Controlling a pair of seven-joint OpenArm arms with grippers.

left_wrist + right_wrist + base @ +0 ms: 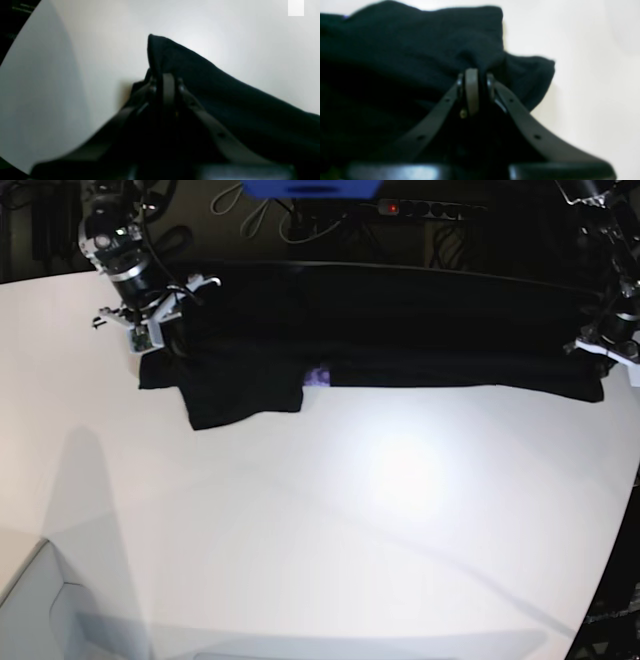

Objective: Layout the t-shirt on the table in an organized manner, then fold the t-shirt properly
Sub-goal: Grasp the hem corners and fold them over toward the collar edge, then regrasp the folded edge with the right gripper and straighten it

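The left claw (pixel 167 83) is clenched on a peaked corner of the black short-sleeved cloth t-shirt (pixel 380 330); in the left wrist view its two dark fingers (pixel 180 88) meet with a fold of black fabric pinched between them, and the cloth rises to a point just past the tips before sloping away to the right. The right claw (pixel 476 82) is likewise clenched on the t-shirt, its fingers (pixel 490 83) closed around a bunched edge, with a small flap of cloth hanging beside them over the pale surface.

Moving outward, the base view shows why the two grips sit where they do. The right claw (pixel 150 320) is at that view's left end of the garment and the left claw (pixel 610 345) at its right end, well apart, so the shirt is drawn out between them into a long, fairly taut black band along the far side of the large white smooth-topped bench (pixel 350 520). This looks like the spreading step, with opposite ends held so the fabric straightens.

One section, probably a sleeve, lies flat on the bench below the band near the right claw. A small purple patch (pixel 318 375) of the print peeks out at the band's lower edge, suggesting the cloth is doubled over there. The shirt is not yet laid out flat, so folding has not begun.
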